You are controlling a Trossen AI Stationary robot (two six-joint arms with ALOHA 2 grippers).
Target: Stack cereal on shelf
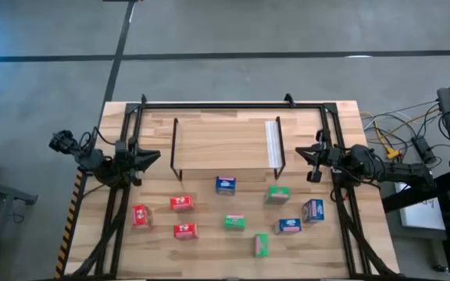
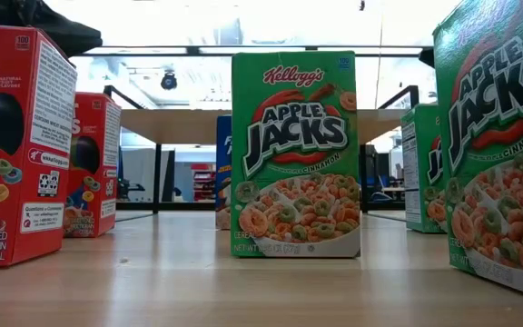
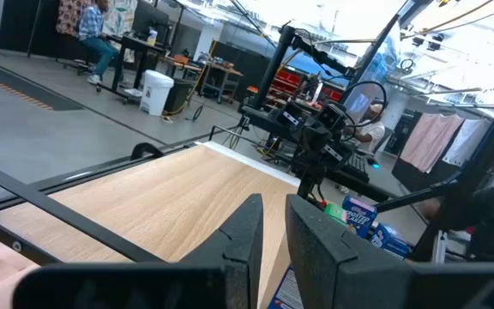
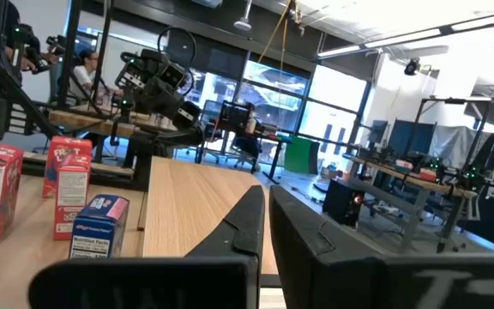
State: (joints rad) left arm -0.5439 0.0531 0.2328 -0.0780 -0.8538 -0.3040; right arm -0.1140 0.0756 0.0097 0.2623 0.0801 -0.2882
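From above, I noted the nine cereal boxes loose in front of the shelf (image 1: pixel 226 144); the blue box (image 1: pixel 226 184) lay nearest it, between both parked arms. Wrist views showed the left gripper (image 3: pixel 273 225) and right gripper (image 4: pixel 264 215) nearly together, empty.

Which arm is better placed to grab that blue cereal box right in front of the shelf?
Judging from above, neither clearly: the blue box sits about midway between the left gripper and right gripper.
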